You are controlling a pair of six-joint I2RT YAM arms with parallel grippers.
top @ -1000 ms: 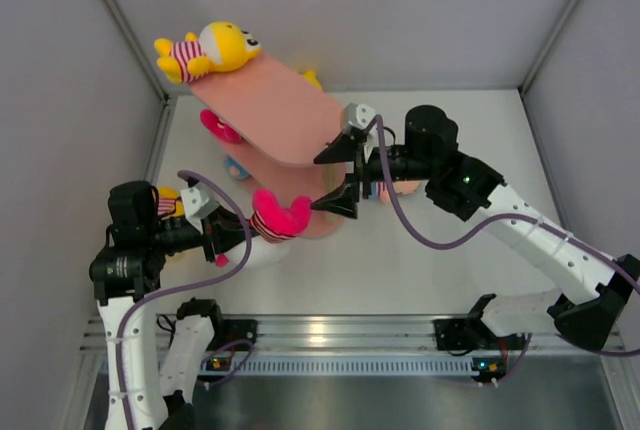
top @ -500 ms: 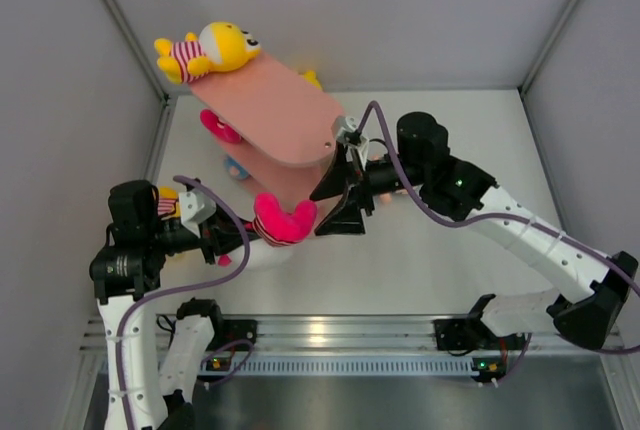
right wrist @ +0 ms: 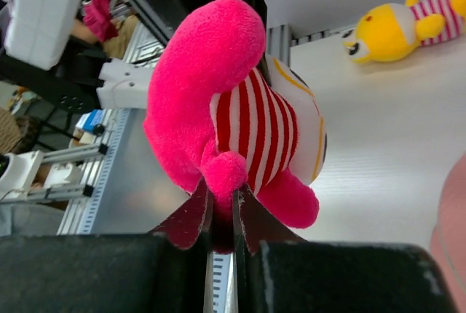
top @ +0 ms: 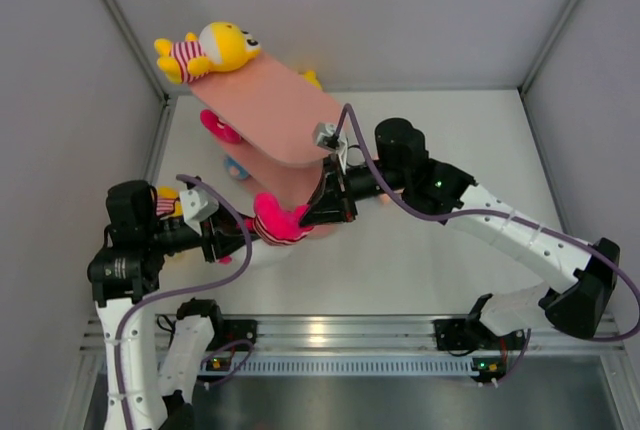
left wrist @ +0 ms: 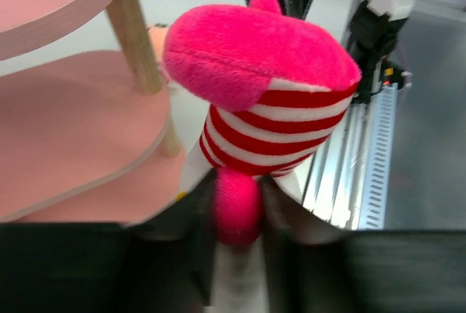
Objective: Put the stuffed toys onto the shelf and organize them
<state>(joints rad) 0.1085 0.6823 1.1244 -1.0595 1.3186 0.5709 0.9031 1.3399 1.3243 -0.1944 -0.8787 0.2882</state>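
Right gripper (right wrist: 220, 202) pinched on pink toy (right wrist: 218, 94) by one limb, left gripper (left wrist: 239, 207) letting go of another, toy mid-air just beside shelf (left wrist: 73, 124) — opposing pulls or an early release could drop it

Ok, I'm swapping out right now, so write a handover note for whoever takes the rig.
Left gripper: letting go of the pink toy's limb.
Right gripper: shut on the same toy, by the shelf's near end.
Done: yellow toy lies on the top board.
Unclear: second pink toy and blue toy show under that board, tier hidden.
To do: shelve the held toy and the second yellow toy, lying on the table.
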